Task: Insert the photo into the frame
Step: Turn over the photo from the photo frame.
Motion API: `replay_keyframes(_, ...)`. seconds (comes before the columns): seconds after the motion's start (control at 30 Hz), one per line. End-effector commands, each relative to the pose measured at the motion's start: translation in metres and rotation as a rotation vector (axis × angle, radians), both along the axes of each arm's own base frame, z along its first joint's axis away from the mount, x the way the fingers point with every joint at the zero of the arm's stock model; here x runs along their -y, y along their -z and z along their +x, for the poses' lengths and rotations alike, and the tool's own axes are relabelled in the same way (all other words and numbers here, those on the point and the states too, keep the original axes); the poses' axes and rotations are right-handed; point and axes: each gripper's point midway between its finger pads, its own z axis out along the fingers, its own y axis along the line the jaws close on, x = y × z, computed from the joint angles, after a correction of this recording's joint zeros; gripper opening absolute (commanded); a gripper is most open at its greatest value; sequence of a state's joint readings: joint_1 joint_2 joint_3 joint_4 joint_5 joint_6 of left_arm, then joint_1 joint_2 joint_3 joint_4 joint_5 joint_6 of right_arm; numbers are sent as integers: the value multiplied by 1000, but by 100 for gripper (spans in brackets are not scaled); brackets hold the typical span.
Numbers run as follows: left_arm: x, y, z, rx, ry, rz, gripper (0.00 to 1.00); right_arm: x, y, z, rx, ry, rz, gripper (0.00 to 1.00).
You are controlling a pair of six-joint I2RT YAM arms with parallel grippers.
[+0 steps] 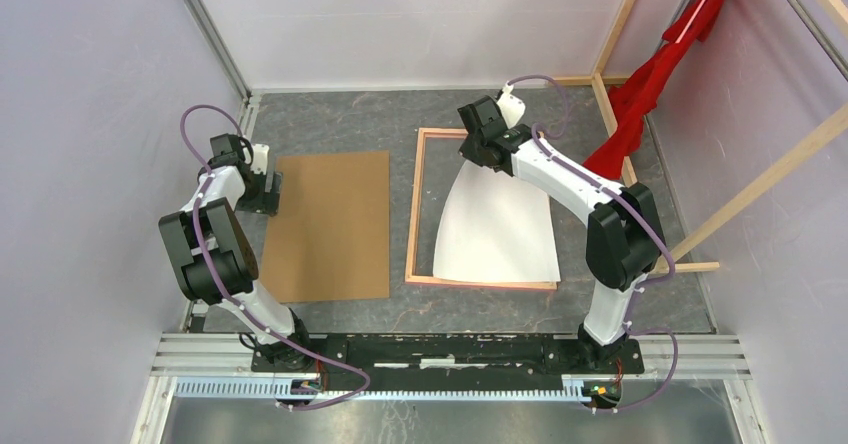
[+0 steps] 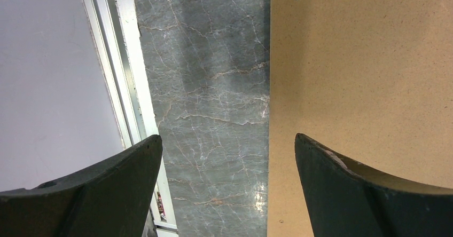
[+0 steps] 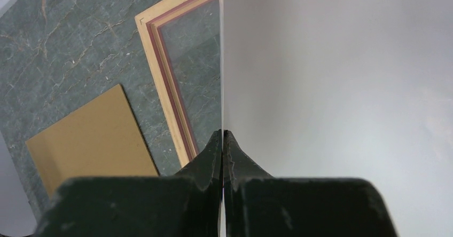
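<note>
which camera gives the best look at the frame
Top external: nearly the full outline of the frame shows, lying flat, with only its right side hidden by the white sheet. Right wrist catches just one corner and a rail. Left wrist shows none of it.

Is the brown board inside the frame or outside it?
Outside. The brown board lies flat on the table, left of the frame, with a strip of bare table between them.

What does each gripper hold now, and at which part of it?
The right gripper is shut on the white sheet, at its far edge. The left gripper is open and holds nothing.
</note>
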State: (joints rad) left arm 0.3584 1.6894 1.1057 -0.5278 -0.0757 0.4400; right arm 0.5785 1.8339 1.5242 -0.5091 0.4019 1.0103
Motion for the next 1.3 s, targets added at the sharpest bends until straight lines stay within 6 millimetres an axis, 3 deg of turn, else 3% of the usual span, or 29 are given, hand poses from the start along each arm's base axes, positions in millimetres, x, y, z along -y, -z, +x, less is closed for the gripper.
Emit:
replay_keyframes(0.0,-4,-12,5,22,47,30,100,-4,-12,16,49,55,54,0)
replay_keyframes(0.83,-2,-9,5,16,50,25,100,-24,5,22,22,105,178,0)
replay_keyframes(1.03,-2,-7,2,9,49,25,100,-19,7,20,17,138,187,0)
replay_keyframes(1.27,-1,-8,1,10,52,25,100,-13,-3,20,42,217,215,0)
